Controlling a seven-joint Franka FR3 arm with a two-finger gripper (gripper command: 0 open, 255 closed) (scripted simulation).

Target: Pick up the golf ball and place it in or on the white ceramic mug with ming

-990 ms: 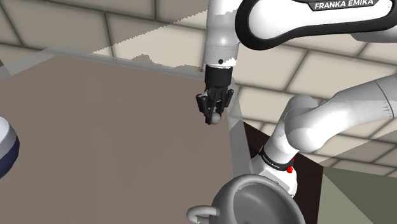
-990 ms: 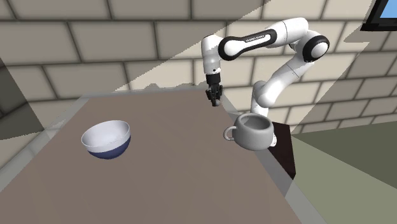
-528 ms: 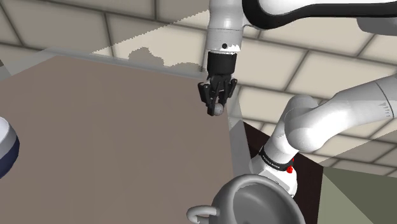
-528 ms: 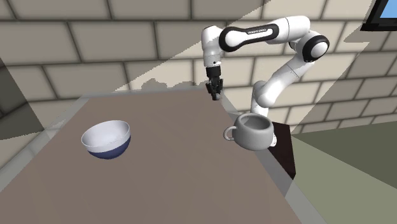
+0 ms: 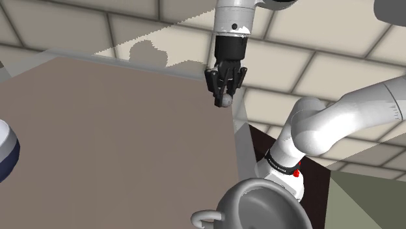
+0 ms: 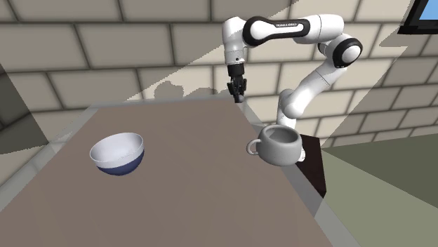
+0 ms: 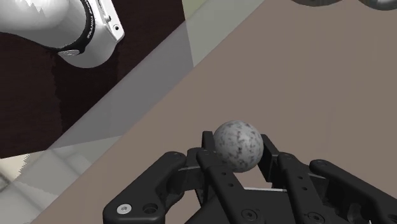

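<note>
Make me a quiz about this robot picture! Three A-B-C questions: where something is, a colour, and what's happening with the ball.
1. Where is the mug? A in the bowl. B on the table's edge, by the arm. C on the floor.
2. The bowl's outside is: A red. B green. C dark blue.
3. The ball is: A held in the hand, off the table. B lying on the table. C inside the mug.
Answers: B, it stands at the table's edge; C, blue under a white inside; A, the hand grips it in the air.
</note>
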